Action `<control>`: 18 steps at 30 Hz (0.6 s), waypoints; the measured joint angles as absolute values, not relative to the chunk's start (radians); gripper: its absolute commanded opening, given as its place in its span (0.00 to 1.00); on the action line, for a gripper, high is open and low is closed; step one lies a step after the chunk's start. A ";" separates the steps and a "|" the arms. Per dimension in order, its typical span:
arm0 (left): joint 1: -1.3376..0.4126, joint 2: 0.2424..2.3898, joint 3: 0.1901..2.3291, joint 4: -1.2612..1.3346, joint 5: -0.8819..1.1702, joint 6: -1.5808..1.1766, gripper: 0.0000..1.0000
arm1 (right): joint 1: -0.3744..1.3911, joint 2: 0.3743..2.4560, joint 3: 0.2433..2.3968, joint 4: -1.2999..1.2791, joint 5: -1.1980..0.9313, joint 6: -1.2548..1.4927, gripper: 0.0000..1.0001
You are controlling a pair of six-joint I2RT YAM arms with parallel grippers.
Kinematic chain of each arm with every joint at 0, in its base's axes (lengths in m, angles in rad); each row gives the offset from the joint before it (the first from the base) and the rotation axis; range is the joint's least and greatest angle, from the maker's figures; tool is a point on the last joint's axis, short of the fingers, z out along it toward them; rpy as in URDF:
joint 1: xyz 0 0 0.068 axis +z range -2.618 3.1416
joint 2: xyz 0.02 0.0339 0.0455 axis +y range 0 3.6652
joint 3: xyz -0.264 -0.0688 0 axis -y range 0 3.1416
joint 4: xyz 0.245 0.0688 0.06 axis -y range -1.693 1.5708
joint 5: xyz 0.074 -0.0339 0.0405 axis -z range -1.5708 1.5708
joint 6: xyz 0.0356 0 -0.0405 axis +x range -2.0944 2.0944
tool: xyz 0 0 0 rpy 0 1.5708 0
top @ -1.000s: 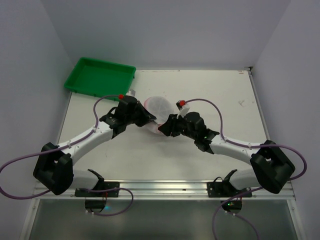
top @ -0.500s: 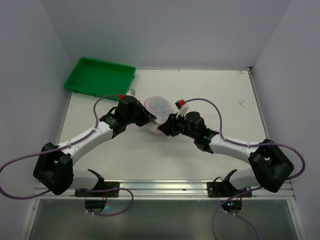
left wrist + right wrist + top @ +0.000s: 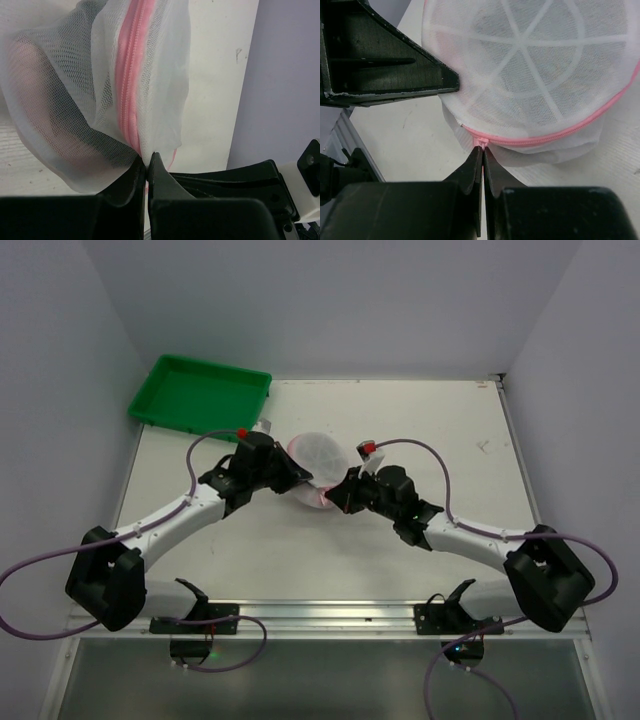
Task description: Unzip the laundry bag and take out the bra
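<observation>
The laundry bag [image 3: 318, 454], a round white mesh dome with a pink zipper [image 3: 555, 135] round its rim, sits mid-table between both arms. My left gripper [image 3: 148, 158] is shut on the bag's mesh edge right beside the zipper [image 3: 131, 75], at the bag's near-left side [image 3: 302, 483]. My right gripper [image 3: 482, 149] is shut on the pink zipper pull [image 3: 480, 142] at the bag's near side [image 3: 332, 498]. The zipper looks closed along the part I see. The bra is not clearly visible; only a pinkish tint [image 3: 35, 95] shows through the mesh.
A green rectangular tray [image 3: 200, 392] lies at the far left corner of the table. Grey walls close in on the left, right and back. The left gripper's finger [image 3: 385, 60] reaches into the right wrist view close to the bag.
My right gripper's jaws have closed onto the zipper pull; they stood apart before. The left gripper and the bag have hardly moved.
</observation>
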State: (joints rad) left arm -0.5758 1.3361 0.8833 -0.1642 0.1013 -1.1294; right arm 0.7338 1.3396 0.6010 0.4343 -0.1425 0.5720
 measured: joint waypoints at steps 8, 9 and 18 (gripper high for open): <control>-0.542 1.313 0.859 -0.165 0.137 -1.085 0.00 | 0.685 1.243 0.575 0.344 -0.083 0.506 0.00; -0.534 1.310 0.854 -0.165 0.147 -1.075 0.00 | 0.672 1.231 0.575 0.321 -0.069 0.500 0.00; -0.492 1.369 0.865 -0.124 0.295 -0.895 0.00 | 0.556 1.136 0.590 0.116 -0.059 0.442 0.00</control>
State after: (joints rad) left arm -0.4923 1.3689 0.8650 -0.1242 0.2947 -0.8948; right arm 0.5564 1.1358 0.5903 0.1162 -0.0593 0.4419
